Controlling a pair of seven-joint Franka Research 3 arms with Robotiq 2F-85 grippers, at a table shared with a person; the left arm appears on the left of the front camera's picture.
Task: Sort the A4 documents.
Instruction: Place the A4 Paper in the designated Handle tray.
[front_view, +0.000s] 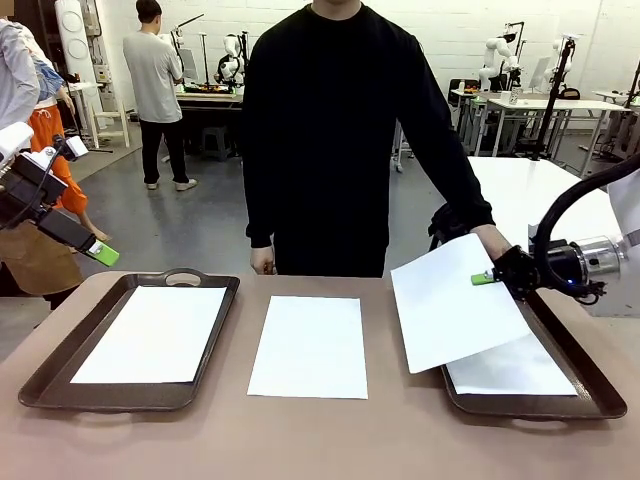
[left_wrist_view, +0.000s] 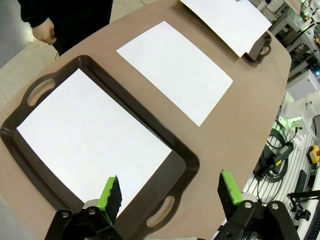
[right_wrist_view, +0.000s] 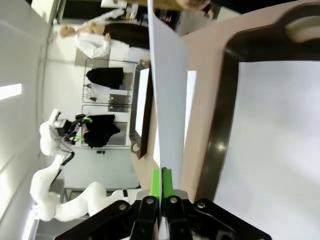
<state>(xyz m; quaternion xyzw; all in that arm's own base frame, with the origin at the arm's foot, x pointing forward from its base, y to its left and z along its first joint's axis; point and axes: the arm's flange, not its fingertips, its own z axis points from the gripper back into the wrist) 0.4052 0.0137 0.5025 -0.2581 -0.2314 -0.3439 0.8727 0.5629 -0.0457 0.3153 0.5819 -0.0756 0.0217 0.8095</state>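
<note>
My right gripper (front_view: 486, 278) (right_wrist_view: 161, 181) is shut on the right edge of a white A4 sheet (front_view: 455, 300) (right_wrist_view: 169, 90), holding it tilted above the right tray (front_view: 590, 395). A second sheet (front_view: 515, 370) (right_wrist_view: 275, 135) lies flat in that tray. Another sheet (front_view: 308, 346) (left_wrist_view: 175, 70) rests on the bare table in the middle. The left tray (front_view: 60, 385) (left_wrist_view: 175, 165) holds one sheet (front_view: 155, 333) (left_wrist_view: 85, 135). My left gripper (front_view: 98, 252) (left_wrist_view: 170, 192) hangs open above the left tray's near end, holding nothing.
A person in black stands at the far side, one hand (front_view: 262, 262) at the table edge, the other hand (front_view: 492, 240) close behind my right gripper. The tabletop (front_view: 330, 440) is brown with rounded corners. Cables (left_wrist_view: 275, 150) hang beside the table.
</note>
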